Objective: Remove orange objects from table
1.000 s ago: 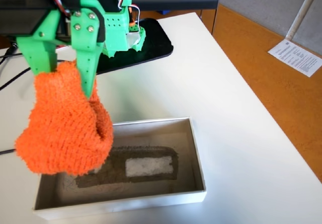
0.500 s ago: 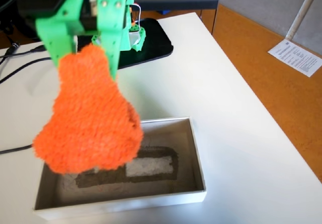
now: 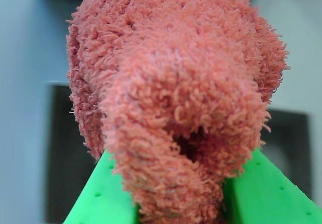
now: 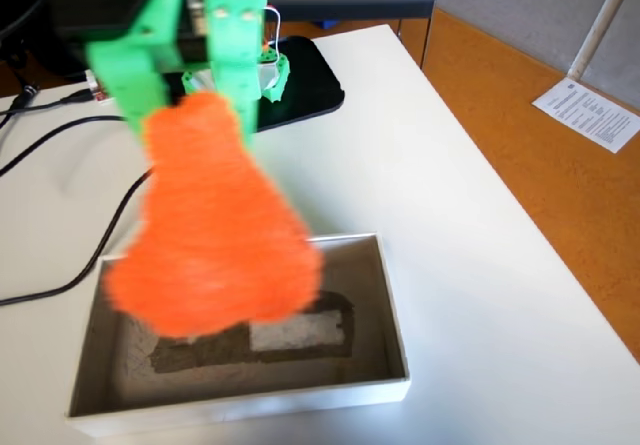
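Observation:
The orange object, a fuzzy terry-cloth bundle [image 4: 215,235], hangs in the air from my green gripper [image 4: 195,110], which is shut on its top. In the fixed view it is motion-blurred and dangles over the left half of a shallow white box [image 4: 395,325] that stands on the white table [image 4: 470,225]. In the wrist view the orange bundle [image 3: 176,98] fills most of the picture, pinched between the two green fingers [image 3: 103,196] at the bottom edge.
The box has a grey inside with a dark pad and a pale patch [image 4: 295,333]. Black cables [image 4: 60,285] run over the table's left side. A black base plate [image 4: 300,85] lies behind the arm. A paper sheet [image 4: 590,113] lies on the orange floor at right.
My gripper has carried the orange bundle to the right, from over the box's left edge further over its inside. It stays shut on the bundle, which swings.

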You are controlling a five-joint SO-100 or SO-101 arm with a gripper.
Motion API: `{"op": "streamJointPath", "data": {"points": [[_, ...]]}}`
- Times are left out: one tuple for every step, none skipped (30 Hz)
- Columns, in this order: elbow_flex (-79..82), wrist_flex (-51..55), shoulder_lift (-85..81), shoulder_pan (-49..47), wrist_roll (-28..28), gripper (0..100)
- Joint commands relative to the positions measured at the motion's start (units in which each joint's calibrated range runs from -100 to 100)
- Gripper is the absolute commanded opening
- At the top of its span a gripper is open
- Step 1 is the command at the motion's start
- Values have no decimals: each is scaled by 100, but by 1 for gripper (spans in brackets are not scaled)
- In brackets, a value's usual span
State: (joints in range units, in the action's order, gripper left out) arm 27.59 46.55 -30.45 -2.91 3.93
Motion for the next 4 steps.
{"op": "streamJointPath", "data": {"points": [[-695,-540,-434,-2034,83,0],[-646,-865,-560,-2641,205,0],[-559,-1213,-703,-3225,327,1],[-404,-1619,-829,-3794,484,4]]}}
